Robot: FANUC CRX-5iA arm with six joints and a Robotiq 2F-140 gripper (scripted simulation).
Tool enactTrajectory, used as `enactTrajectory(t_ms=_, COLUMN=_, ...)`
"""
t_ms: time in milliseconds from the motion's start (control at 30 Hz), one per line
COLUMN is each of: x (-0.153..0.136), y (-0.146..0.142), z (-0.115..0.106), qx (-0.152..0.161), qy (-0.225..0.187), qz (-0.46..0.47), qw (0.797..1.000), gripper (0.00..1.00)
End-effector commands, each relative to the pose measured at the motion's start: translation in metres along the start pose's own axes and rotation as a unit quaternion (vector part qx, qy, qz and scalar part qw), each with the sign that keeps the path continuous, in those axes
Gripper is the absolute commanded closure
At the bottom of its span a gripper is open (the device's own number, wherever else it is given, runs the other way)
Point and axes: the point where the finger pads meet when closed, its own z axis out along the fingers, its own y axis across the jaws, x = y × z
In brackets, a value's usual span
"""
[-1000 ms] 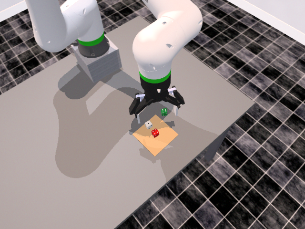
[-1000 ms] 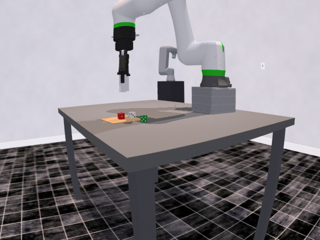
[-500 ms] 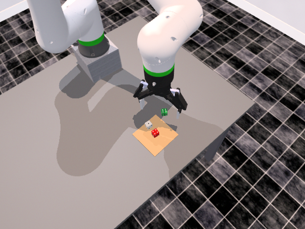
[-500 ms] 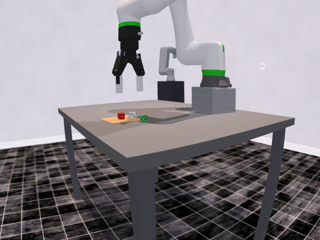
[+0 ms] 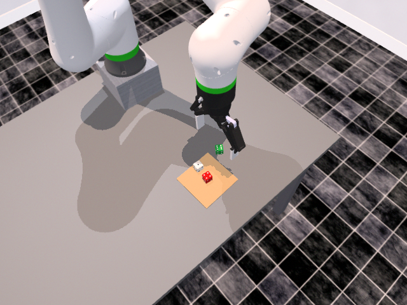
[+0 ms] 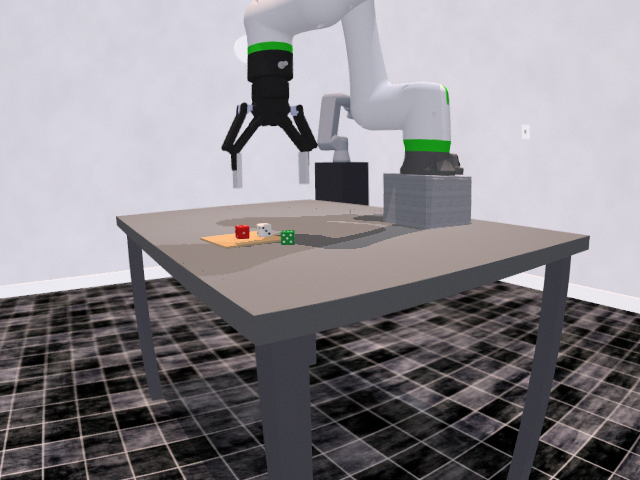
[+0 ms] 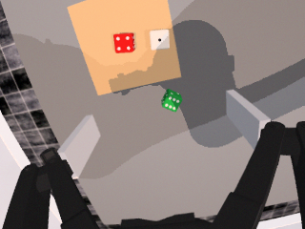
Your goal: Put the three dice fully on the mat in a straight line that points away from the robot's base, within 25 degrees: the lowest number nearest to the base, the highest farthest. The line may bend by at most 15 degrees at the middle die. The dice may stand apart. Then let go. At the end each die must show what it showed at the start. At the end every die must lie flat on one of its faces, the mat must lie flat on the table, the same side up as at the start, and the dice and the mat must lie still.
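Observation:
An orange mat (image 5: 203, 182) lies flat on the grey table. A red die (image 5: 206, 177) sits on the mat near its middle, showing four pips in the wrist view (image 7: 125, 42). A white die (image 5: 197, 166) (image 7: 159, 40) sits at the mat's edge nearest the base, showing one pip. A green die (image 5: 219, 149) (image 7: 171, 101) lies on the bare table just off the mat. My gripper (image 5: 215, 139) is open and empty, high above the table over the green die; it also shows in the exterior view (image 6: 268, 177).
The robot's grey pedestal (image 5: 131, 82) stands at the table's back. A dark box (image 6: 341, 182) stands behind the table. The table's edge (image 5: 296, 183) is close to the mat.

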Motion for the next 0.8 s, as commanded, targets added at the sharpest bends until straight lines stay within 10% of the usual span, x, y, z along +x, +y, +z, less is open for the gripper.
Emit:
enactTrajectory(t_ms=0, x=-0.003, y=0.001, z=0.000, qx=0.003, qy=0.009, qz=0.038, qw=0.999, gripper=0.00)
enactTrajectory(t_ms=700, x=-0.027, y=0.017, z=0.004, qx=0.005, qy=0.007, qz=0.302, qw=0.953, gripper=0.00)
enactTrajectory(t_ms=733, x=-0.027, y=0.017, z=0.004, qx=0.005, qy=0.007, qz=0.302, qw=0.953, gripper=0.75)
enactTrajectory(t_ms=767, x=-0.027, y=0.017, z=0.004, qx=0.005, qy=0.007, qz=0.302, qw=0.953, gripper=0.75)
